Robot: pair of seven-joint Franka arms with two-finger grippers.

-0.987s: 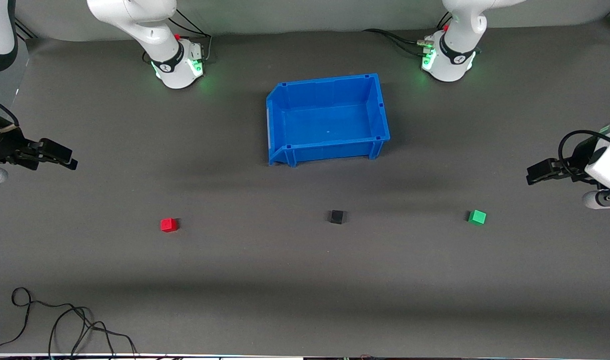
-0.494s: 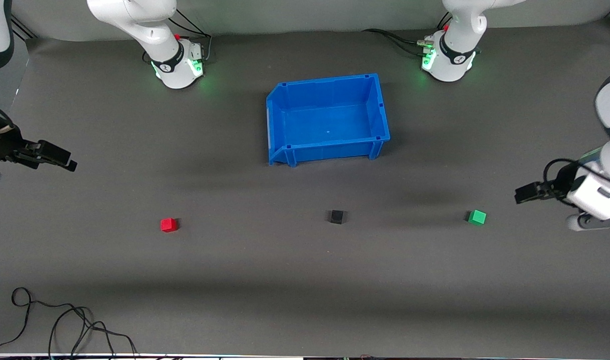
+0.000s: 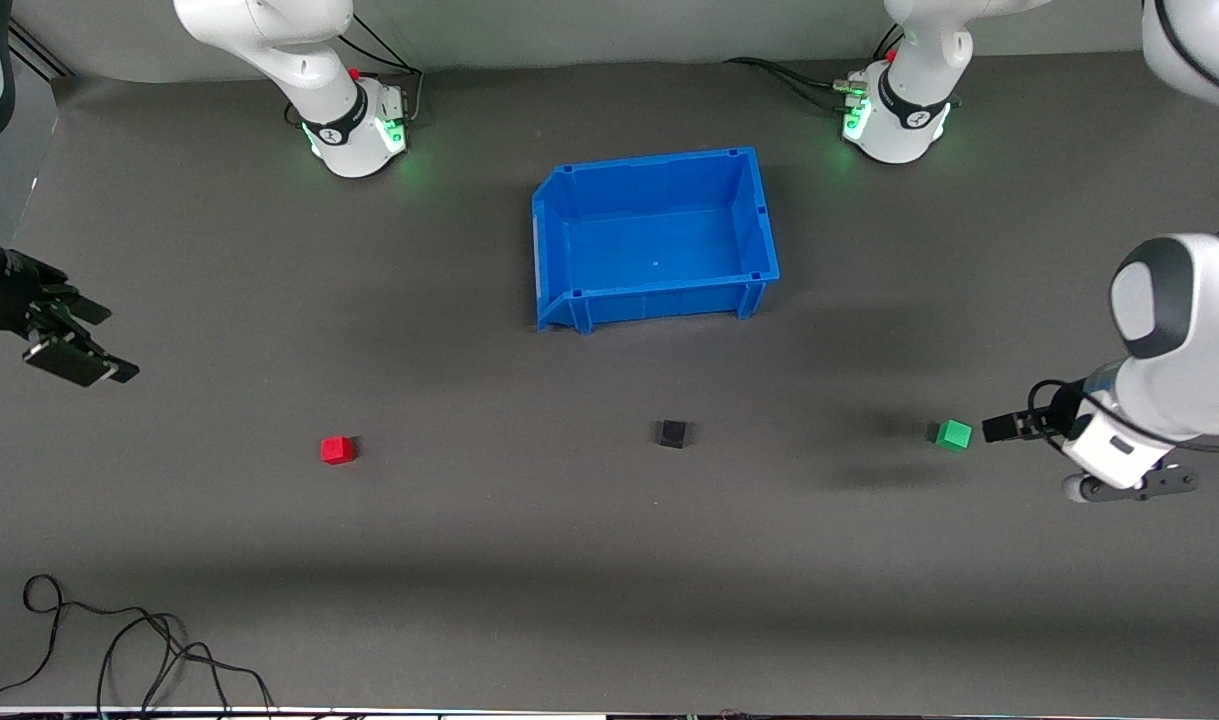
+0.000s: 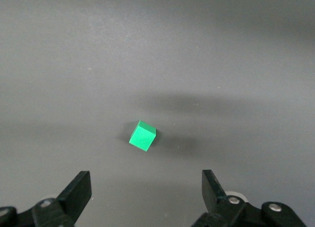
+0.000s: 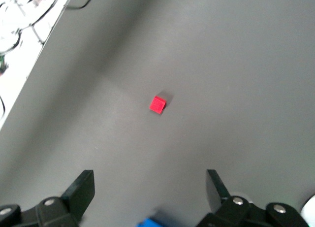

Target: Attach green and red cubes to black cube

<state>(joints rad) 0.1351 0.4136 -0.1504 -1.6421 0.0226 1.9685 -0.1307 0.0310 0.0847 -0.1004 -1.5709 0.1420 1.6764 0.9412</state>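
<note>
The red cube point(image 3: 337, 450), the black cube point(image 3: 673, 433) and the green cube point(image 3: 954, 434) lie apart in a row on the grey table, the black one in the middle. My left gripper point(image 3: 999, 428) is open and empty, well above the table near the green cube at the left arm's end of the table. In the left wrist view the green cube point(image 4: 142, 136) lies ahead of the open gripper point(image 4: 146, 185). My right gripper point(image 3: 87, 342) is open and empty over the table's right-arm end, well away from the red cube. The right wrist view shows the red cube point(image 5: 158, 104) far ahead of the open gripper point(image 5: 150, 183).
An empty blue bin point(image 3: 759, 215) stands between the arm bases, farther from the front camera than the black cube. A sliver of it shows in the right wrist view point(image 5: 151, 222). Black cables point(image 3: 119, 645) lie at the table's near edge toward the right arm's end.
My left arm has swung down and brought its gripper nearer the green cube. My right gripper has turned and drifted slightly. The cubes have not moved.
</note>
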